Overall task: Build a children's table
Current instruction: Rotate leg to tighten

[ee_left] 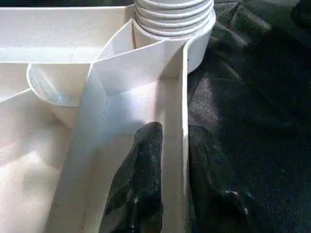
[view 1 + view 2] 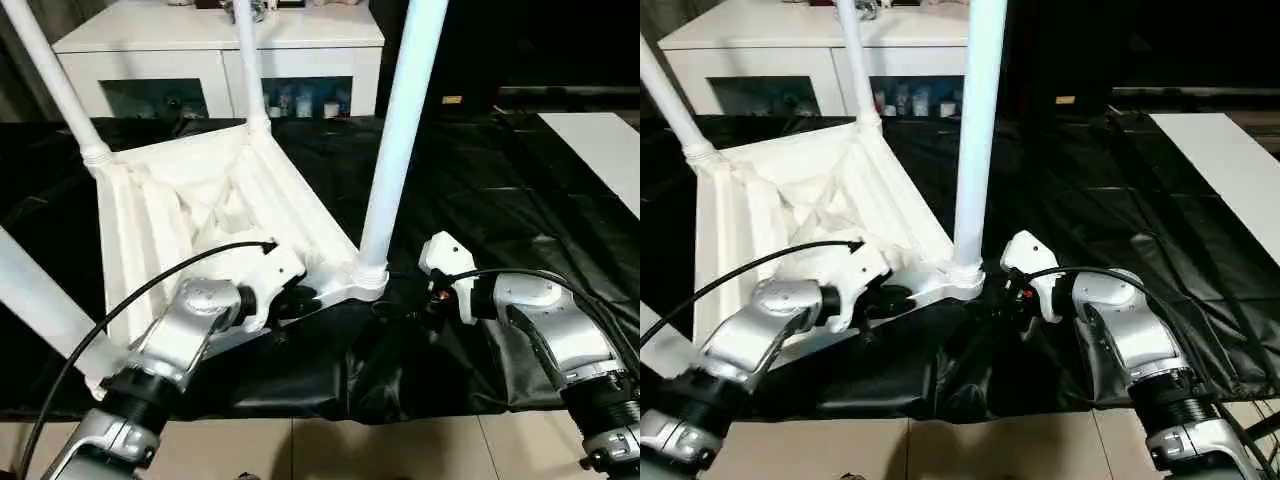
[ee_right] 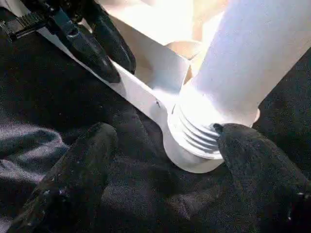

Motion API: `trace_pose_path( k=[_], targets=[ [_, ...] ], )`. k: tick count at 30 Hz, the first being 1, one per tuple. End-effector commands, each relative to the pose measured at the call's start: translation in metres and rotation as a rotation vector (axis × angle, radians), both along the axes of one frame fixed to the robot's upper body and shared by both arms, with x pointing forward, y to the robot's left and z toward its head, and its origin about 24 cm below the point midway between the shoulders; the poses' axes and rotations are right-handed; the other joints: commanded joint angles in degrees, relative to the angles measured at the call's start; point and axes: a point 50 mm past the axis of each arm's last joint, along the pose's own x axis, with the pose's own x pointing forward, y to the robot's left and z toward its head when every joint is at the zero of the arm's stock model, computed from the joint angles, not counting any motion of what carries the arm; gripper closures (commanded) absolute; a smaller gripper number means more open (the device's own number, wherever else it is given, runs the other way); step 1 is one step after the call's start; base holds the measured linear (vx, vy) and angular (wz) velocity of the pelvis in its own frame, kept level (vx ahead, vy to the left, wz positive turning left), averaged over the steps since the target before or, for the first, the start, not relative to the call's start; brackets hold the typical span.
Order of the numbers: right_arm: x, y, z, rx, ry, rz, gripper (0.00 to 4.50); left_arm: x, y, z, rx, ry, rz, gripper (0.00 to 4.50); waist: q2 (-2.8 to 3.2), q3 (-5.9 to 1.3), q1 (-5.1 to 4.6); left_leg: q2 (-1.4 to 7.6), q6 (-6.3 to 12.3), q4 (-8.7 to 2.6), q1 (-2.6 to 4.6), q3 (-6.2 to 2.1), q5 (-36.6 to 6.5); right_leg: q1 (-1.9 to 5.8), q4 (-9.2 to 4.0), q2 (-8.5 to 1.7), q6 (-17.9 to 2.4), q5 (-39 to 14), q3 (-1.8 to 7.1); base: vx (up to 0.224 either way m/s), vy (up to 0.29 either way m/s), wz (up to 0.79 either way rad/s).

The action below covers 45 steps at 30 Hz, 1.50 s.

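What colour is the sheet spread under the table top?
Black, a crinkled glossy sheet lying under the white table top; best seen in the left eye view.

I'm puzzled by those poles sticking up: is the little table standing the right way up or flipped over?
Flipped over. The table top lies on the black sheet with its ribbed underside facing up, and the legs rise from its corner sockets.

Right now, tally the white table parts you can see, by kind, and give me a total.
Table top, lying underside up: 1
Legs standing in corner sockets: 4, namely near right, far middle, far left, near left
Total: 5 parts
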Motion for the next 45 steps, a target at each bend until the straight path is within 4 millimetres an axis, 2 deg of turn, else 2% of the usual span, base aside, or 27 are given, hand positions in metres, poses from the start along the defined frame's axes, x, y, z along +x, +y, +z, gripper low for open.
trace_pose_path(
  k=[1, 2, 5, 6, 7, 8, 10, 12, 14, 17, 18, 20, 21, 22, 24, 25, 27, 42, 45],
  targets=[
    [0.003, -0.002, 0.008, -0.010, -0.031, -0.001, 0.77, 0.000, 0.004, -0.007, 0.047, 0.045, 0.013, 3.95, -0.31, -3.65, 0.04, 2.14, 2.61, -4.25, 0.68, -1.61, -18.24, 2.18, -5.97, -2.74, -7.42, -28.36, 1.88, 0.000, 0.000, 0.00],
    [0.003, -0.002, 0.008, -0.010, -0.032, -0.003, 0.77, -0.001, 0.004, -0.007, 0.049, 0.054, 0.006, 4.25, -0.44, -3.62, -0.08, 2.10, 2.55, -4.26, 0.66, -1.56, -18.50, 2.17, -6.07, -2.62, -7.52, -28.25, 1.85, 0.000, 0.000, 0.00],
    [0.003, -0.005, 0.010, -0.012, -0.034, -0.010, 0.77, -0.008, 0.008, -0.007, 0.073, 0.099, -0.065, 4.43, -0.38, -3.72, -0.15, 2.18, 2.55, -4.38, 0.45, -1.69, -18.15, 2.43, -5.75, -2.67, -7.97, -26.90, 1.91, 0.000, 0.000, 0.00],
    [0.003, -0.007, 0.010, -0.015, -0.037, -0.014, 0.77, -0.012, 0.018, -0.006, 0.121, 0.116, -0.100, 4.43, -0.31, -3.81, -0.19, 2.22, 2.53, -4.45, 0.35, -1.81, -17.73, 2.60, -5.56, -2.77, -8.30, -25.79, 1.92, 0.000, 0.000, 0.00],
    [0.003, -0.007, 0.010, -0.015, -0.037, -0.014, 0.77, -0.012, 0.018, -0.006, 0.121, 0.116, -0.100, 4.47, -0.19, -3.87, -0.27, 2.29, 2.51, -4.49, 0.32, -1.84, -17.55, 2.64, -5.45, -2.78, -8.64, -24.98, 1.99, 0.000, 0.000, 0.00],
    [0.004, -0.008, 0.011, -0.015, -0.039, -0.017, 0.77, -0.013, 0.031, -0.003, 0.153, 0.117, -0.105, 4.47, -0.17, -3.85, -0.61, 2.27, 2.58, -4.47, 0.21, -1.75, -17.12, 2.69, -5.24, -2.62, -9.50, -23.04, 1.99, 0.000, 0.000, 0.00],
    [0.004, -0.009, 0.011, -0.014, -0.039, -0.018, 0.77, -0.014, 0.036, -0.001, 0.162, 0.114, -0.101, 4.47, -0.04, -4.01, -0.86, 2.23, 2.87, -4.34, 0.09, -1.68, -15.82, 2.92, -4.78, -2.60, -11.06, -19.69, 2.04, 0.000, 0.000, 0.00],
    [0.003, -0.008, 0.012, -0.013, -0.039, -0.014, 0.77, -0.014, 0.047, 0.005, 0.147, 0.097, -0.097, 4.47, -0.15, -4.01, -0.88, 2.20, 3.15, -4.19, 0.28, -1.50, -15.47, 2.83, -4.67, -2.55, -11.93, -18.42, 2.07, 0.000, 0.000, 0.00],
    [0.003, -0.008, 0.012, -0.012, -0.038, -0.009, 0.77, -0.015, 0.055, 0.011, 0.123, 0.071, -0.109, 4.47, -0.22, -4.05, -0.99, 2.27, 3.21, -4.25, 0.01, -1.57, -14.81, 3.08, -4.46, -2.63, -12.22, -17.80, 2.05, 0.000, 0.000, 0.00],
    [0.003, -0.007, 0.012, -0.011, -0.037, -0.006, 0.77, -0.015, 0.059, 0.015, 0.124, 0.038, -0.116, 4.47, -0.02, -4.09, -1.09, 2.36, 3.19, -4.23, 0.34, -1.48, -15.23, 2.83, -4.41, -2.50, -12.65, -17.11, 2.10, 0.000, 0.000, 0.00],
    [0.003, -0.006, 0.012, -0.010, -0.036, 0.000, 0.77, -0.015, 0.060, 0.018, 0.130, 0.018, -0.123, 4.47, -0.24, -4.07, -1.02, 2.37, 3.23, -4.18, 0.37, -1.40, -15.31, 2.80, -4.43, -2.54, -12.75, -17.14, 2.16, 0.000, 0.000, 0.00],
    [0.003, -0.005, 0.012, -0.009, -0.035, 0.003, 0.77, -0.016, 0.059, 0.022, 0.101, 0.041, -0.127, 4.47, -0.11, -3.97, -0.99, 2.39, 2.99, -4.27, 0.41, -1.38, -15.49, 2.78, -4.44, -2.58, -12.69, -17.88, 2.18, 0.000, 0.000, 0.00],
    [0.003, -0.005, 0.012, -0.009, -0.035, 0.003, 0.77, -0.016, 0.058, 0.022, 0.093, 0.048, -0.128, 4.47, -0.24, -3.96, -1.02, 2.37, 2.80, -4.27, 0.40, -1.36, -15.53, 2.81, -4.45, -2.60, -12.57, -18.31, 2.20, 0.000, 0.000, 0.00],
    [0.003, -0.005, 0.012, -0.009, -0.034, 0.005, 0.77, -0.014, 0.054, 0.024, 0.068, 0.040, -0.129, 4.22, -0.14, -3.92, -1.02, 2.37, 2.70, -4.29, 0.40, -1.39, -15.57, 2.82, -4.42, -2.61, -12.47, -18.63, 2.22, 0.000, 0.000, 0.00],
    [0.003, -0.005, 0.012, -0.010, -0.034, 0.006, 0.77, -0.013, 0.051, 0.025, 0.056, 0.034, -0.125, 4.22, -0.21, -3.99, -1.03, 2.37, 2.67, -4.21, 0.47, -1.32, -15.29, 2.80, -4.47, -2.59, -12.51, -18.14, 2.27, 0.000, 0.000, 0.00],
    [0.003, -0.005, 0.012, -0.010, -0.034, 0.007, 0.77, -0.013, 0.048, 0.024, 0.053, 0.035, -0.134, 3.88, -0.18, -4.01, -0.96, 2.38, 2.72, -4.18, 0.50, -1.30, -15.07, 2.78, -4.45, -2.61, -12.63, -17.82, 2.30, 0.000, 0.000, 0.00],
    [0.003, -0.005, 0.012, -0.009, -0.034, 0.009, 0.77, -0.011, 0.044, 0.022, 0.065, 0.007, -0.142, 3.81, -0.16, -3.98, -0.86, 2.33, 2.91, -4.14, 0.46, -1.29, -14.96, 2.83, -4.52, -2.60, -12.56, -17.93, 2.30, 0.000, 0.000, 0.00],
    [0.003, 0.001, 0.016, 0.037, -0.042, 0.012, 0.77, -0.008, 0.039, 0.007, 0.101, 0.015, -0.112, 3.81, -0.23, -3.99, -0.89, 2.27, 2.73, -4.19, 0.40, -1.42, -15.96, 2.81, -4.78, -2.59, -11.18, -20.55, 2.15, 0.000, 0.000, 0.00],
    [0.003, 0.006, 0.016, 0.070, -0.036, 0.029, 0.77, -0.010, 0.038, 0.007, 0.079, 0.023, -0.112, 4.17, -0.27, -4.01, -0.86, 2.30, 2.69, -4.15, 0.47, -1.39, -15.76, 2.72, -4.77, -2.59, -11.38, -20.10, 2.20, 0.000, 0.000, 0.00]
  ],
)
